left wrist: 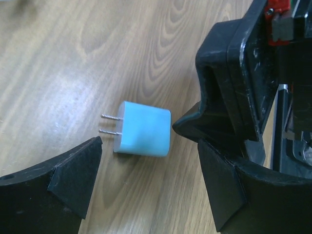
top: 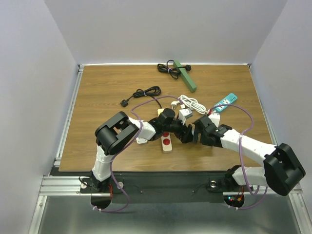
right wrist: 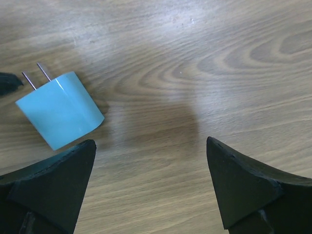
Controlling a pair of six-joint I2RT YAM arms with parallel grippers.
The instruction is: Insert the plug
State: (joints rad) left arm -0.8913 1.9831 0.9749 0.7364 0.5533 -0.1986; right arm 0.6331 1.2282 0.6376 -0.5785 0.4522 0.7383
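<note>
Lying on grained wood (left wrist: 73, 48) is a smooth, boxy blue plug (left wrist: 144, 129).

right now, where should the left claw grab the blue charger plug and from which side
Grip the blue charger plug by its boxy body, across the two narrow sides, coming in low from the left. It lies flat on the table with its prongs sticking out level, so keep that end free.

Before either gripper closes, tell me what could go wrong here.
1. Both open grippers crowd one spot: the right gripper sits close beside the blue plug that the left gripper is lined up on, so the arms may collide.
2. The plug lies flat on the table, prongs sideways; a closing grip could catch them or push it away.
</note>
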